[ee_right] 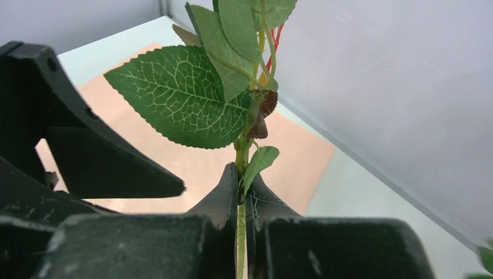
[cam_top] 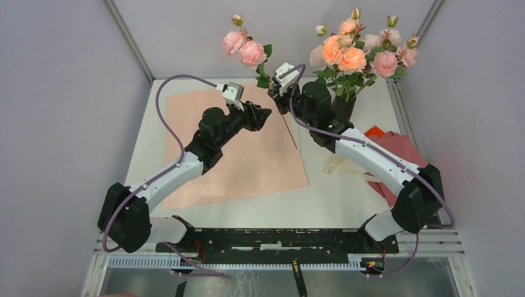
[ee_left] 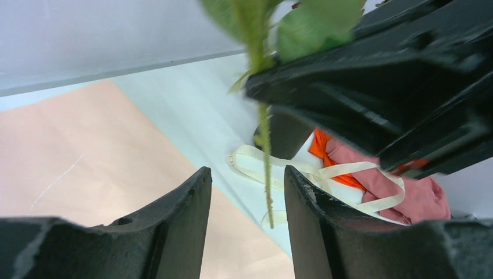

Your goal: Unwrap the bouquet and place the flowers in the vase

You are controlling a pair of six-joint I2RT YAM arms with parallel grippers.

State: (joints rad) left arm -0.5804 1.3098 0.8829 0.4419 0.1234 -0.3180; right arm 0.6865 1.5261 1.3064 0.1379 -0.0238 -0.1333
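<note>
Grey-walled table (cam_top: 347,198): right pincer (ee_right: 241,192) clenched on an upright rose stem (ee_right: 240,232), blooms (cam_top: 244,48) overhead; the vase (cam_top: 342,109) stands just to its right, nearer this arm. Left pincer (ee_left: 247,186) gapes beside the lower stem.

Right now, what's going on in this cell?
The right hand is shut on a pink rose stem, holding it upright above the table next to the black vase. The left hand is open beside the stem, not gripping it. Most flowers stand in the vase. The pink wrapping paper lies flat, with the cream ribbon loose beside it.
</note>
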